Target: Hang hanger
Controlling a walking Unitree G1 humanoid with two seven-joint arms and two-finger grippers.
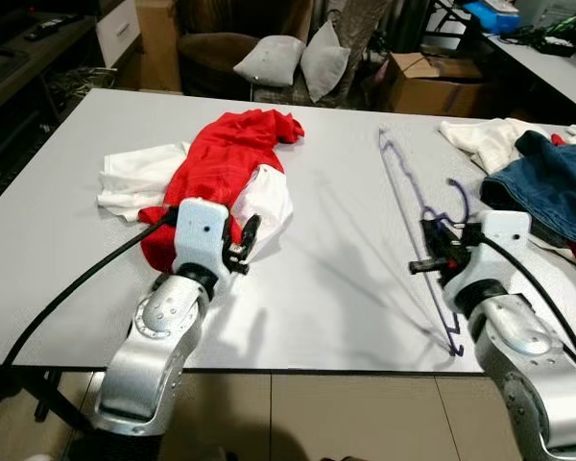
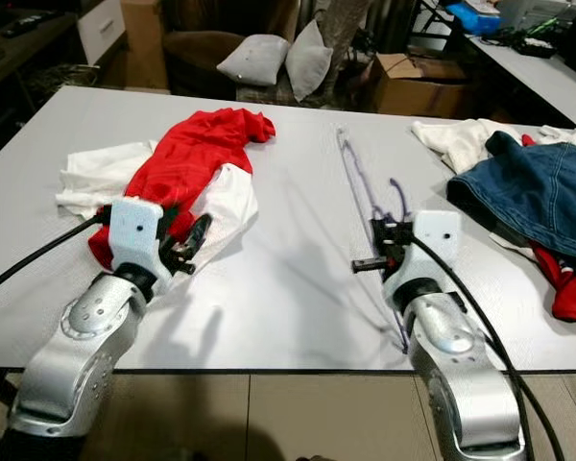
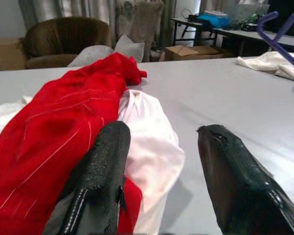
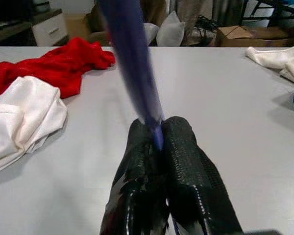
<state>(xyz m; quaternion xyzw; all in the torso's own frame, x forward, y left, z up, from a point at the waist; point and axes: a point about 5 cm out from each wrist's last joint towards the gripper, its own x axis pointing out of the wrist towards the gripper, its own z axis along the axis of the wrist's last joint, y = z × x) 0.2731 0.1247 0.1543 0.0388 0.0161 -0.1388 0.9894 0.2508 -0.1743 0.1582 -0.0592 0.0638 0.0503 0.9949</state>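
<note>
Right wrist view: my right tool (image 4: 159, 134) is clamped on the thin purple hanger (image 1: 408, 192), which may pivot or slip; my left tool (image 3: 161, 161), fingers apart, hovers beside the red garment (image 1: 226, 154).

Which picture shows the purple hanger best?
The left eye view: the whole purple hanger is held up above the table, the right hand shut on it. The right eye view shows it similarly. The right wrist view shows a blurred bar; the left wrist, its hook.
</note>
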